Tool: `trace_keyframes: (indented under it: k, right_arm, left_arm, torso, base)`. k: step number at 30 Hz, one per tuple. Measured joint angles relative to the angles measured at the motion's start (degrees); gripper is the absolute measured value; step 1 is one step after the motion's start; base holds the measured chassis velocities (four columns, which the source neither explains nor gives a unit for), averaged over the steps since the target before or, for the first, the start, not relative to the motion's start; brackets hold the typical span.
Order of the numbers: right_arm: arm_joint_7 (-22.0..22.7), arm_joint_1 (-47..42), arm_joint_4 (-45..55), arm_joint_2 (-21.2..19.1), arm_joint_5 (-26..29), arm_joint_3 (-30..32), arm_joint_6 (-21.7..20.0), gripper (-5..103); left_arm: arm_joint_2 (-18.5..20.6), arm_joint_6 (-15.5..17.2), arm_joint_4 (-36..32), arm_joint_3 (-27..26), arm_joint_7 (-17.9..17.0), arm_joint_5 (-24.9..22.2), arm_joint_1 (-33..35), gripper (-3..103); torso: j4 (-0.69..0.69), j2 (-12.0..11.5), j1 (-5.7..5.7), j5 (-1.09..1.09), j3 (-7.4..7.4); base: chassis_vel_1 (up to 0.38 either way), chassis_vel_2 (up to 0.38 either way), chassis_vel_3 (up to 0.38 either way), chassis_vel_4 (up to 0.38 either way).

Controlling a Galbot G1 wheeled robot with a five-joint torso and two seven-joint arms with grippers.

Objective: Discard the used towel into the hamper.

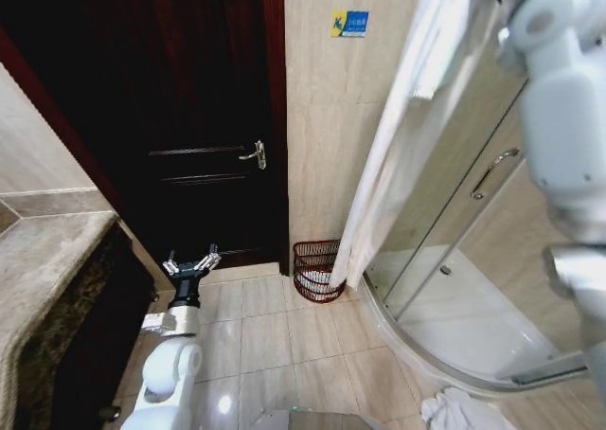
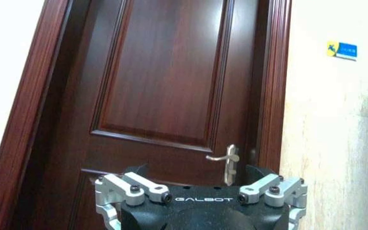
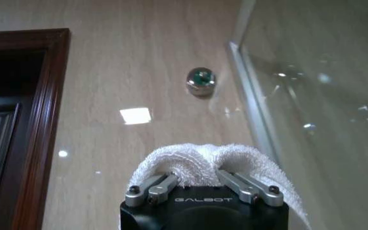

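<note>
The used towel (image 1: 393, 136) is long and white and hangs from the top right down to knee height. Its lower end dangles beside the right rim of the hamper (image 1: 315, 270). The hamper is a small reddish-brown wire basket on the floor against the beige wall, between the door and the shower. My right arm (image 1: 561, 80) is raised high at the right. In the right wrist view my right gripper (image 3: 198, 176) is shut on a bunched fold of the towel (image 3: 190, 160). My left gripper (image 1: 192, 258) hangs low at the left, open and holding nothing, facing the door.
A dark wooden door (image 1: 180, 117) with a metal handle (image 1: 255, 153) stands left of the hamper. A curved glass shower enclosure (image 1: 473, 288) fills the right side. A stone counter (image 1: 47, 259) runs along the left. Another white towel (image 1: 464, 413) lies on the tiled floor near the shower.
</note>
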Motion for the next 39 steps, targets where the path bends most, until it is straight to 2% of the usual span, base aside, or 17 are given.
trace_keyframes:
  k: [1, 2, 6, 9, 11, 19, 28, 39]
  right_arm:
    - [-0.59, 1.97, -3.09, 1.66, -0.97, -0.73, 0.45, 9]
    - [-0.59, 1.97, -3.09, 1.66, -0.97, -0.73, 0.45, 9]
    - [-2.19, 8.5, -14.22, 7.26, -3.48, -2.88, 1.71, 9]
    - [-3.21, 10.87, -18.01, 9.34, -4.23, -3.14, 2.12, 9]
    - [-5.63, 14.09, -24.08, 12.31, -6.17, -3.21, 3.59, 9]
    - [-10.1, 16.16, -33.26, 18.05, -11.13, -0.79, 6.03, 9]
    - [-9.97, 8.76, -29.35, 17.42, -12.27, 1.07, 6.68, 9]
    - [-5.42, -0.27, -19.71, 16.52, -11.06, 0.86, 6.35, 9]
  left_arm:
    - [0.46, -0.1, 0.35, -0.13, 0.16, -0.32, -0.02, 100]
    - [0.46, -0.1, 0.35, -0.13, 0.16, -0.32, -0.02, 100]
    - [0.27, -0.7, 1.42, -0.14, 0.74, -0.87, -0.03, 100]
    - [-0.22, -1.04, 1.64, 0.01, 0.99, -1.05, 0.1, 100]
    - [-0.72, -1.6, 1.71, 0.43, 1.17, -2.28, 0.32, 100]
    - [-2.03, -2.31, 0.43, 0.01, 1.33, -2.73, 0.95, 100]
    - [-1.87, -2.98, -0.11, -1.6, 1.65, -3.41, 2.05, 100]
    - [-2.14, -3.41, -0.54, -1.7, 1.84, -3.66, 2.0, 100]
  torso:
    - [0.03, 0.0, 0.0, -0.06, 0.0]
    - [0.03, 0.0, 0.0, -0.06, 0.0]
    - [0.0, 0.0, 0.0, 0.02, 0.0]
    - [0.0, 0.0, 0.01, 0.01, 0.0]
    - [-0.03, 0.01, -0.01, -0.01, -0.01]
    - [0.02, 0.01, -0.01, -0.02, -0.01]
    - [-0.03, 0.0, 0.0, 0.03, 0.0]
    - [0.01, 0.0, -0.01, 0.01, 0.0]
  base:
    - [0.0, 0.0, 0.0, 0.0]
    - [0.0, 0.0, 0.0, 0.0]
    - [0.0, 0.0, 0.0, 0.0]
    - [0.0, 0.0, 0.0, 0.0]
    - [0.0, 0.0, 0.0, 0.0]
    - [0.0, 0.0, 0.0, 0.0]
    - [0.0, 0.0, 0.0, 0.0]
    - [0.0, 0.0, 0.0, 0.0]
